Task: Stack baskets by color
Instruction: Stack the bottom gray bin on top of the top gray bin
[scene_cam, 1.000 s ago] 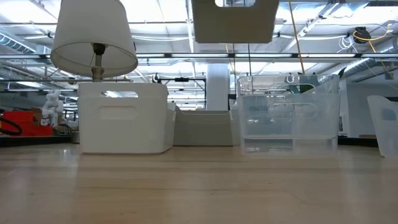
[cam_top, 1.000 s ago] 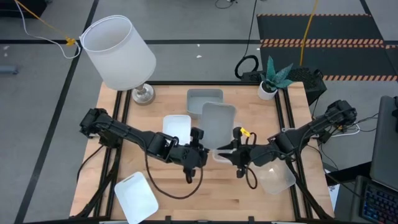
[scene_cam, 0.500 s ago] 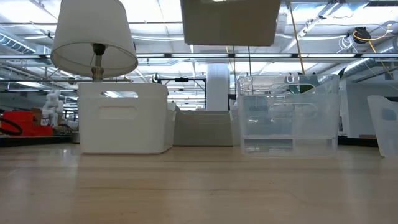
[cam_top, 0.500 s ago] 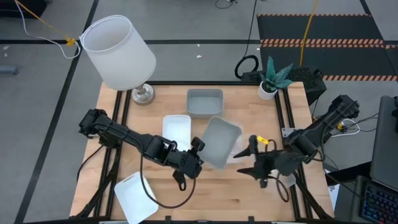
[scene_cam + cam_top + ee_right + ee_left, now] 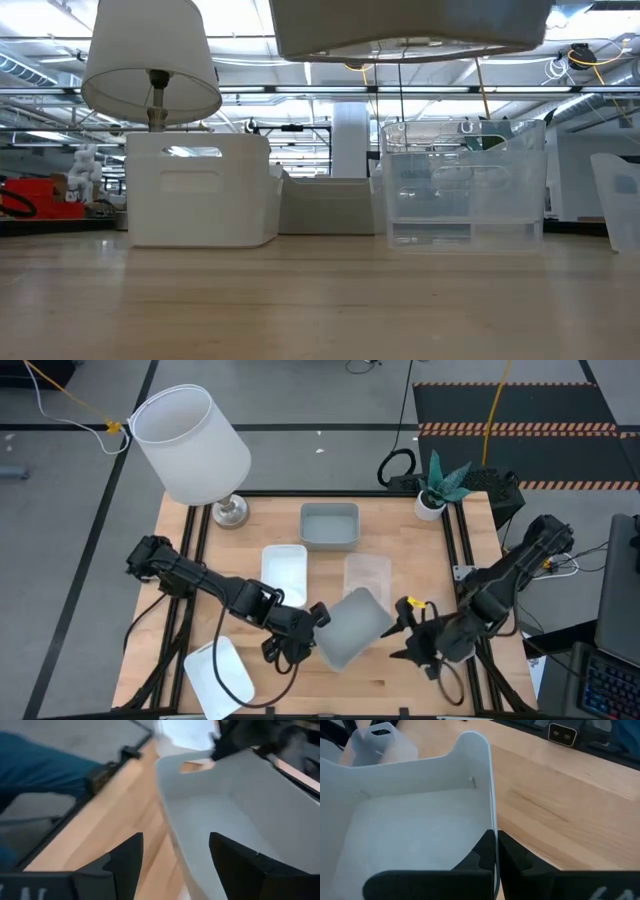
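Note:
My left gripper (image 5: 318,616) is shut on a grey-blue basket (image 5: 350,628) and holds it in the air over the table's near middle; the low view shows its underside (image 5: 410,25) overhead. My right gripper (image 5: 403,632) stands open just right of it, the basket's rim (image 5: 172,835) beyond its fingertips. On the table rest another grey-blue basket (image 5: 329,525), a white basket (image 5: 284,572), a clear basket (image 5: 367,575) and, near left, a second white basket (image 5: 220,675). My left gripper pinches one wall of the grey-blue basket at its rim (image 5: 491,827), one finger inside the basket and one outside. The fingers come from the table's left, slanting down. The basket is lifted clear of the table and tilted.
A lamp with a big white shade (image 5: 190,445) stands at the far left corner and a small potted plant (image 5: 437,485) at the far right. Another clear bin (image 5: 620,205) shows at the low view's right edge. Bare wood lies along the near edge.
My left gripper has carried the grey-blue basket toward the table's near edge and rolled, so the basket has turned and tipped. My right gripper has opened, let go of the basket and drawn back toward the right and near edges.

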Robot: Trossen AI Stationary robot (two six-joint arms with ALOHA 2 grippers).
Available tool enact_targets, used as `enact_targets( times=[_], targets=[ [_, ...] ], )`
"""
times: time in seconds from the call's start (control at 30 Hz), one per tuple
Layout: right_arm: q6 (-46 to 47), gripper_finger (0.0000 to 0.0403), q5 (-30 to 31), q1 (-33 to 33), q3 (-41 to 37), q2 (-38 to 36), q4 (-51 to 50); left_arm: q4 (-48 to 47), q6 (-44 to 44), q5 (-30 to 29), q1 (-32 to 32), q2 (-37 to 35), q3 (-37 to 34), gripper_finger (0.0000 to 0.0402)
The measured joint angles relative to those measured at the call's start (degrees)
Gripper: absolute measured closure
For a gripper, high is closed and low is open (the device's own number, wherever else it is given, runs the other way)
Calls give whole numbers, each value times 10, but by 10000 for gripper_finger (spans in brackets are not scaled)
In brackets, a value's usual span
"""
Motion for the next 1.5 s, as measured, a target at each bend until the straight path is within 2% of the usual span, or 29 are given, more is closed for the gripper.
enact_targets(
  times=[0.07,0.33,0.43,0.6,0.83,1.03,1.13,1.27,1.5],
  targets=[
    [22,188,22,0,21,29,-15,-8,0,0,4,0,0,396],
    [37,202,-14,0,164,143,-242,-33,10,23,14,0,0,396],
    [46,204,-9,-1,198,164,-249,-35,18,28,8,0,0,393],
    [52,204,26,-1,204,191,-219,-34,21,31,5,0,0,397],
    [100,204,111,-4,204,254,-223,-34,6,30,5,0,0,397],
    [99,212,126,-21,204,287,-225,-34,-5,27,5,0,0,389],
    [97,234,125,-29,204,290,-224,-34,-4,25,5,0,0,390],
    [93,286,120,-31,204,285,-225,-34,-10,23,5,-1,0,397],
    [90,380,61,-31,204,282,-220,-33,-27,-5,5,-1,0,389]
  ],
)
